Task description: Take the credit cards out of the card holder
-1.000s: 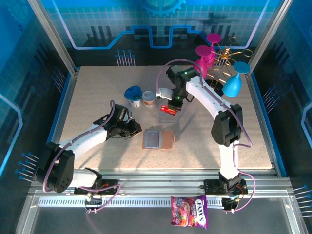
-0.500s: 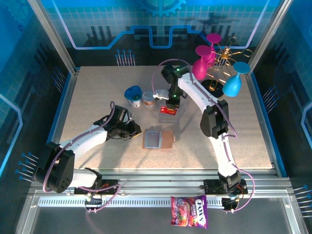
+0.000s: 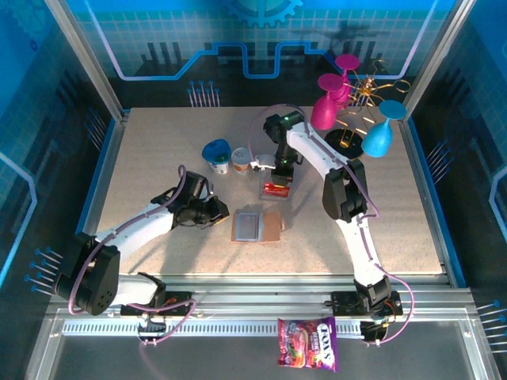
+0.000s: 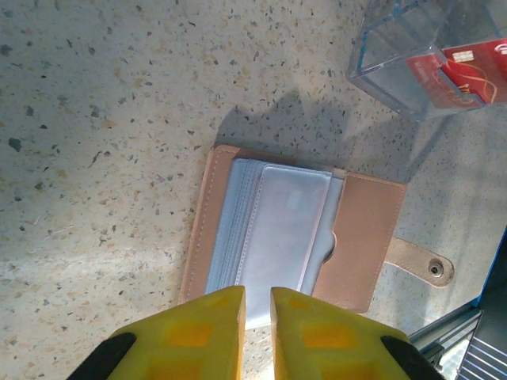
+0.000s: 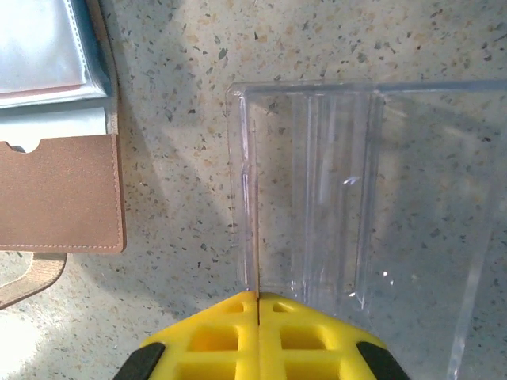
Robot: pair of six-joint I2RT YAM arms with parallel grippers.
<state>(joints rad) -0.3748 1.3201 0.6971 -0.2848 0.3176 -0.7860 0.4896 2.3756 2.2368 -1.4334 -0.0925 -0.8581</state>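
Looking down from above, we find the card holder lying open and flat near the middle of the bench, its brown leather part to the right and its pale grey-blue sleeves to the left. The left pincer sits low just to the holder's left, pointing at it. Through the left wrist camera the holder lies straight ahead of that pincer, with its near edge passing under the yellow fingertips; we see the two fingers parted by a thin slit only, and nothing pinched in it. A strap with a snap sticks out from the holder's leather side.

The right pincer has its yellow fingers pressed together, no gap between them, and we cannot make out anything caught there. Its tips are over a clear plastic box; the holder lies off to the upper left of that view, near but apart from the tips. From above, the box is just beyond the holder's far right corner, with the right arm's wrist over it. A red credit card with white marks stands tilted inside that box, outside the holder; from above the card shows as a red patch under the right wrist. Whether the right pincer touches the card we cannot tell.
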